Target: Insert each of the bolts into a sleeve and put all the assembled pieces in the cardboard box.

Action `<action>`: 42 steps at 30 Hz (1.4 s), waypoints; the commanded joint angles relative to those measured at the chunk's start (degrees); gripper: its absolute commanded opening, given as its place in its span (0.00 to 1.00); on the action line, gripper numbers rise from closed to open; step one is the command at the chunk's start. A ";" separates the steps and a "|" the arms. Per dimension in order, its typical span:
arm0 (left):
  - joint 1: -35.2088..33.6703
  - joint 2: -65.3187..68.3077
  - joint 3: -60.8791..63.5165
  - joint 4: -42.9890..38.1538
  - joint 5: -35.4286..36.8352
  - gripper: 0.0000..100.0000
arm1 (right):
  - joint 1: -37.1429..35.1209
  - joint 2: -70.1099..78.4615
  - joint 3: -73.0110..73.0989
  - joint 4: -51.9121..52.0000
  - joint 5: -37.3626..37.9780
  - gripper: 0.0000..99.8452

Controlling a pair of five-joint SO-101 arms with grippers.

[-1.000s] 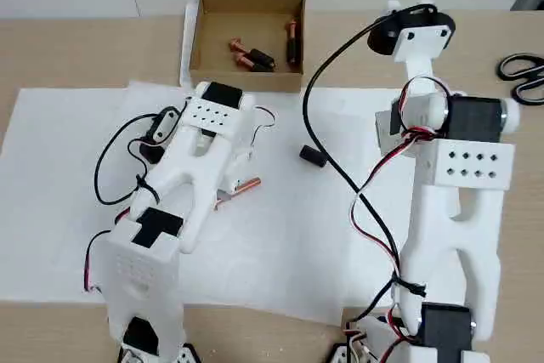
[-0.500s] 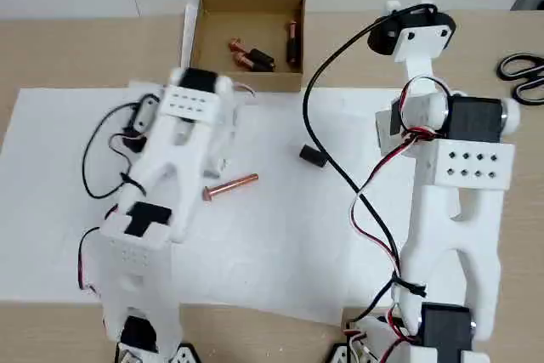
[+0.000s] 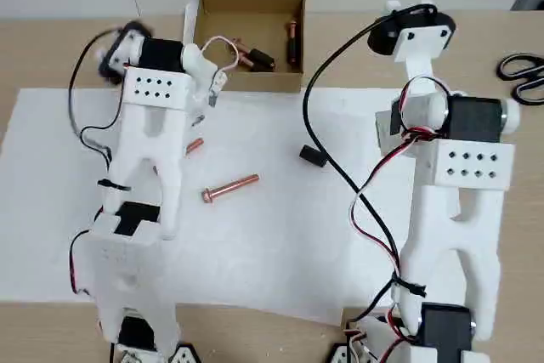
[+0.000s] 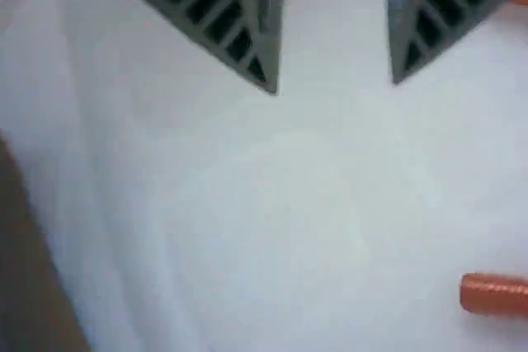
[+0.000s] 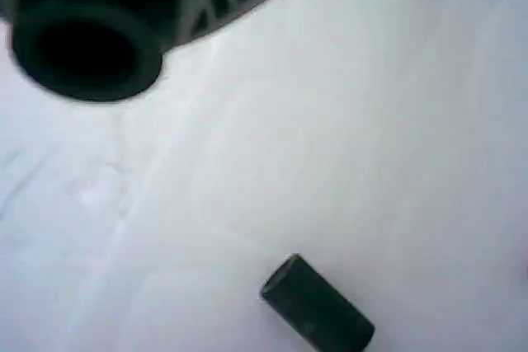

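- High view: the cardboard box at the far side of the desk already holds a few assembled pieces. One bolt lies loose on the white sheet, and a second bolt peeks out just beside the left arm. A black sleeve lies apart from both, nearer the right arm. I'd judge the job part-way done, with a bolt pick-up in hand.
- The left arm stretches forward from the desk's near edge, its wrist close to the box's near left corner. The right arm also reaches straight ahead, its wrist about level with the box.
- Left wrist view: the left end effector hangs over bare sheet with its jaws spread and nothing between them. A copper bolt end lies off to one side, outside the gap. The next move probably calls for shifting until the jaws straddle a shank, then closing.
- Right wrist view: the sleeve lies on the sheet, well apart from the right end effector. A dark round-mouthed shape sits against that end effector. I cannot tell whether it is a held sleeve, or whether the end effector is open or closed.
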 commanded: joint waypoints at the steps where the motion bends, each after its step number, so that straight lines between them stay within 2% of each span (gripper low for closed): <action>1: -1.05 -10.02 1.98 1.14 -26.29 0.09 | 0.57 -2.33 -0.35 0.22 -0.53 0.00; 3: -1.76 -13.45 5.49 1.05 -34.46 0.09 | 0.57 -2.33 -0.35 0.22 -0.53 0.00; 8: -3.52 -19.16 15.96 1.05 -48.35 0.09 | 0.57 -2.33 -0.35 0.22 -0.70 0.00; 13: -3.08 -20.66 26.15 1.05 -55.12 0.09 | 0.57 -2.33 -0.35 0.13 -0.70 0.00; 16: -1.76 -20.40 28.62 1.05 -61.01 0.09 | 0.57 -2.33 -0.35 0.13 -0.79 0.00; 21: -0.44 -20.22 30.02 0.00 -70.77 0.16 | 0.48 -2.33 -0.35 0.13 -0.79 0.00; 30: 3.16 -20.22 43.82 -9.93 -79.82 0.17 | 0.48 -2.33 -0.35 0.22 -0.88 0.00; 36: 6.51 -20.22 47.16 -14.51 -80.62 0.17 | 0.22 -2.33 -0.35 0.13 -0.88 0.00; 42: 6.51 -20.13 50.24 -18.55 -81.49 0.17 | 0.48 -2.33 -0.35 0.13 -0.88 0.00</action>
